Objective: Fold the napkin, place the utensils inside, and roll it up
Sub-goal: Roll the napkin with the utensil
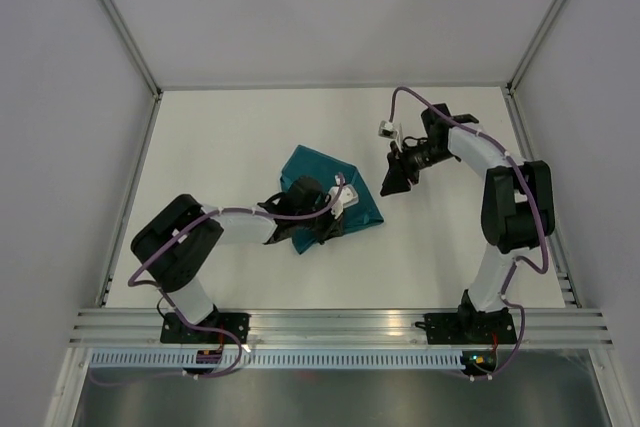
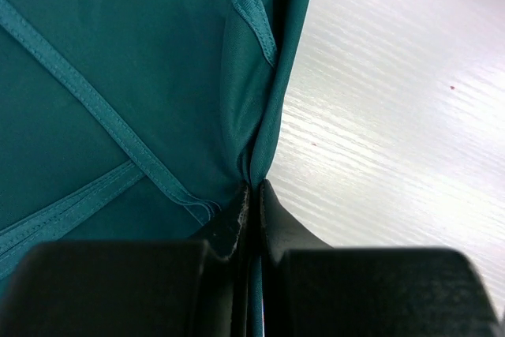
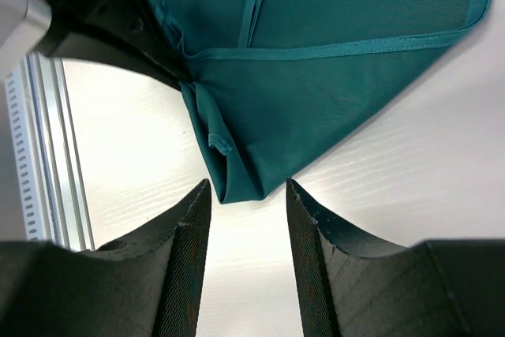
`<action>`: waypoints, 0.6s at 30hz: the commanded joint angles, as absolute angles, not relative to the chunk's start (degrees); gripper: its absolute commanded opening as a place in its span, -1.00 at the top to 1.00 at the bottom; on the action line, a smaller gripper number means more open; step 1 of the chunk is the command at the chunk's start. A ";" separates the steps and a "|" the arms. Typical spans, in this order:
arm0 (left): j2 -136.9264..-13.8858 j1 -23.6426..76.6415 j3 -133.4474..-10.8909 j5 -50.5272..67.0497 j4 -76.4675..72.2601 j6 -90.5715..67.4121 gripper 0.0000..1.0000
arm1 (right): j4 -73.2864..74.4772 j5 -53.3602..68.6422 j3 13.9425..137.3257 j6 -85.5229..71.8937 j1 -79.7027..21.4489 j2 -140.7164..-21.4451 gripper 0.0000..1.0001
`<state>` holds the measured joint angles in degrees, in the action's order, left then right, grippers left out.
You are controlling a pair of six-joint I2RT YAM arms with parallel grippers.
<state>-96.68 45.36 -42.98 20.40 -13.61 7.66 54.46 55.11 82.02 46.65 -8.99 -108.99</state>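
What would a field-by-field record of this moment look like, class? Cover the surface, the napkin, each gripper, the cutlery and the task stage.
surface: white table
napkin: teal cloth, folded over itself, lying near the table's middle
left gripper: shut on a bunched edge of the napkin
right gripper: open, holding nothing, to the right of the napkin and pointed at its corner
utensils: none visible in any view
task stage: napkin partly folded; nothing placed inside, not rolled
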 commanded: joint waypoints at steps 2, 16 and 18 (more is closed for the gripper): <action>-96.76 42.72 -45.08 33.30 -12.31 1.59 0.95 | 49.85 55.20 74.90 53.53 -8.96 -100.47 0.03; -108.37 36.21 -56.86 50.97 1.84 0.62 0.95 | 15.96 38.69 47.04 47.20 -24.94 -77.89 -0.10; -109.60 35.51 -57.30 53.34 1.93 -1.04 0.95 | 11.36 33.33 42.46 47.11 -29.42 -76.56 -0.14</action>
<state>-107.94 36.53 -55.20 46.39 0.14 1.78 24.73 40.69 47.03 47.55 -24.51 -79.55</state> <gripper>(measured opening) 0.068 0.559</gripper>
